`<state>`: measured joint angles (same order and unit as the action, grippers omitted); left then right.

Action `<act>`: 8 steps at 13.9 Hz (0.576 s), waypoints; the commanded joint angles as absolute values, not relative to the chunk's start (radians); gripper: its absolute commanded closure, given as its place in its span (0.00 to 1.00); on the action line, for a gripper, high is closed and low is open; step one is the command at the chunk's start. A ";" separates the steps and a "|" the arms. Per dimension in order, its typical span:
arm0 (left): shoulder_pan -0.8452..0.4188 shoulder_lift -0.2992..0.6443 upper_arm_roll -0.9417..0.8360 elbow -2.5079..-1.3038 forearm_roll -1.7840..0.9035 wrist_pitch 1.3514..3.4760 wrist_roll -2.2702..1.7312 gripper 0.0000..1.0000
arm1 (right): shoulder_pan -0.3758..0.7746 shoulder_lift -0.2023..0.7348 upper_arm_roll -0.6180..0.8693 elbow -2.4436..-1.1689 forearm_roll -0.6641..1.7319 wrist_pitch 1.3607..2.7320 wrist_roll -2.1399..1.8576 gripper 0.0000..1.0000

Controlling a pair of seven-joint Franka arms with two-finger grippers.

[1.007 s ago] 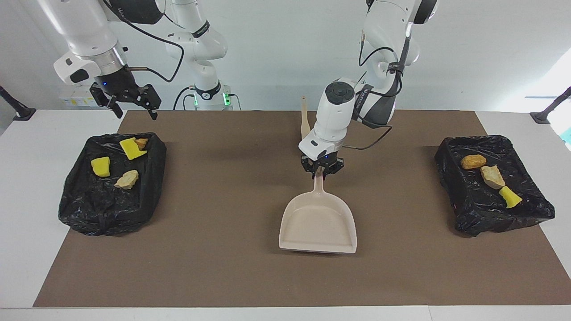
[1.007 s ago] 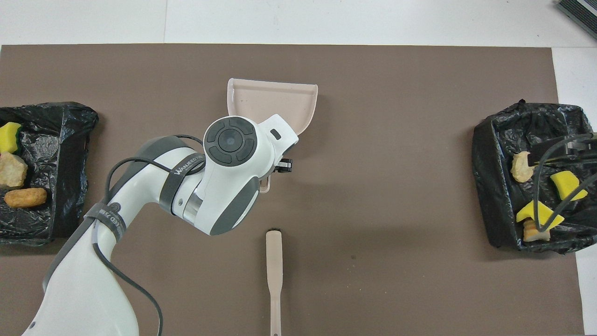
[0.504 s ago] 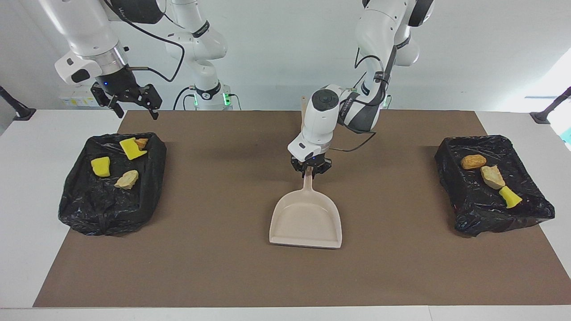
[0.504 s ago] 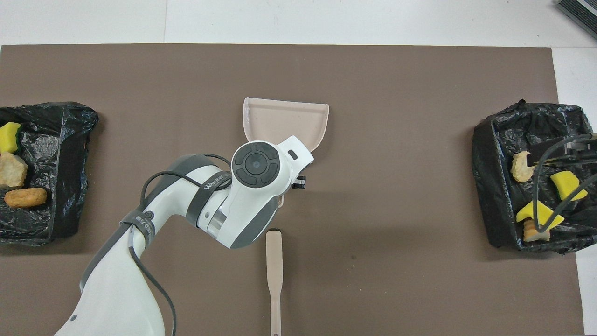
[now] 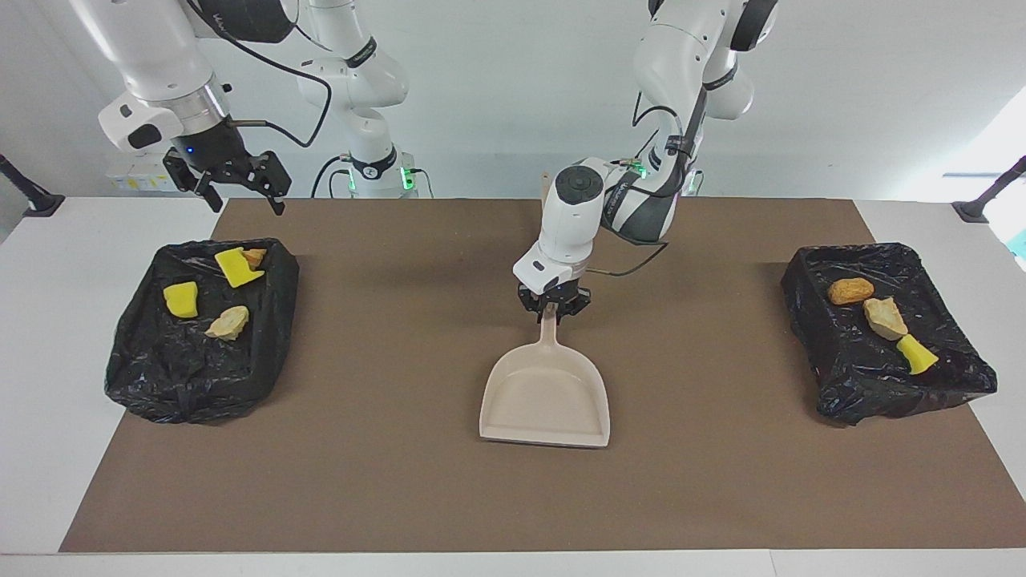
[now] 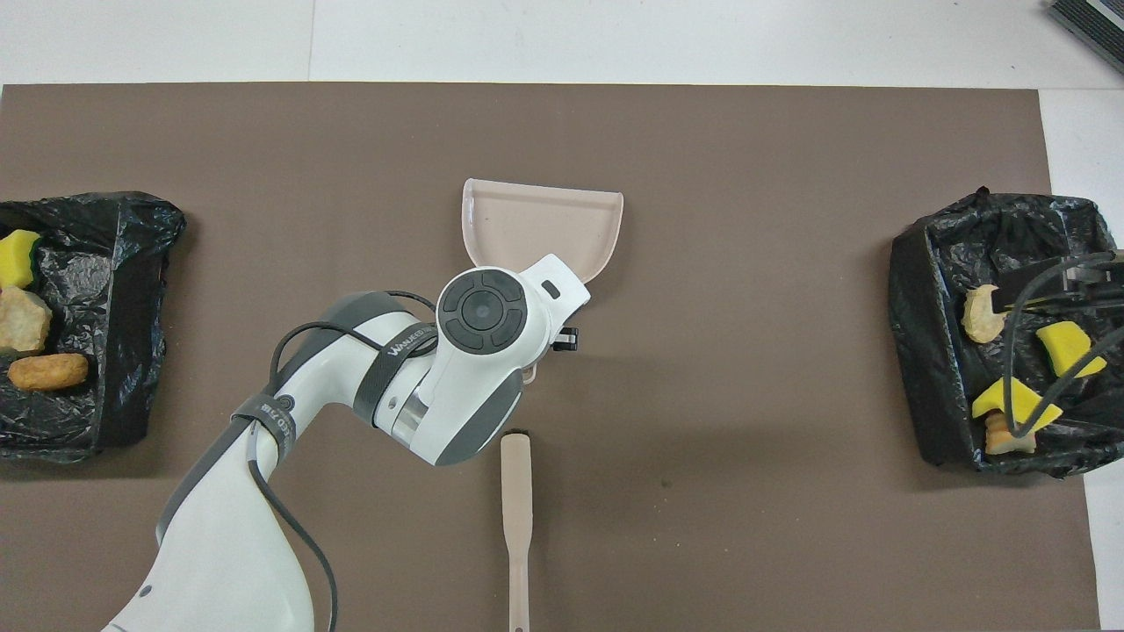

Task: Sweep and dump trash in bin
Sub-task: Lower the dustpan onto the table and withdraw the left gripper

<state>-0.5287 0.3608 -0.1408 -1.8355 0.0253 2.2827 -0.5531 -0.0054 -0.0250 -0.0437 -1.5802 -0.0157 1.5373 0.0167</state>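
Note:
The beige dustpan (image 5: 545,393) lies flat on the brown mat at mid-table, its mouth turned away from the robots; it also shows in the overhead view (image 6: 543,224). My left gripper (image 5: 553,308) is opening around the dustpan's handle. The trash lies in two black-lined bins. Yellow sponge pieces (image 5: 182,299) and a tan chunk (image 5: 228,322) are in the bin (image 5: 192,393) at the right arm's end. An orange chunk (image 5: 850,290), a tan chunk (image 5: 884,317) and a green-and-yellow sponge (image 5: 915,353) are in the bin (image 5: 882,393) at the left arm's end. My right gripper (image 5: 236,183) hangs open and empty over its bin's near edge.
The beige brush (image 6: 516,518) lies on the mat nearer to the robots than the dustpan, handle pointing toward them. The brown mat (image 5: 385,481) covers most of the white table. The left arm's wrist hides the dustpan's handle in the overhead view.
My left gripper has drawn the dustpan nearer to the robots and a little toward the right arm's end. The right arm has stayed still.

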 commanded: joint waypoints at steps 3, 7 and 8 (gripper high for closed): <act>-0.490 0.284 -0.124 -1.838 0.009 2.231 -0.581 0.00 | -0.008 -0.046 -0.043 -1.601 -0.002 1.532 0.028 0.00; -0.395 0.209 -0.124 -1.830 0.011 2.136 -0.566 0.00 | -0.008 -0.046 -0.043 -1.601 -0.002 1.532 0.028 0.00; -0.364 0.190 -0.124 -1.832 0.011 2.111 -0.561 0.00 | -0.008 -0.046 -0.043 -1.601 -0.002 1.532 0.028 0.00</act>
<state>-0.4154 0.2384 -0.1191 -1.8175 0.0251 2.1630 -0.5775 -0.0054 -0.0250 -0.0437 -1.5802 -0.0157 1.5373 0.0167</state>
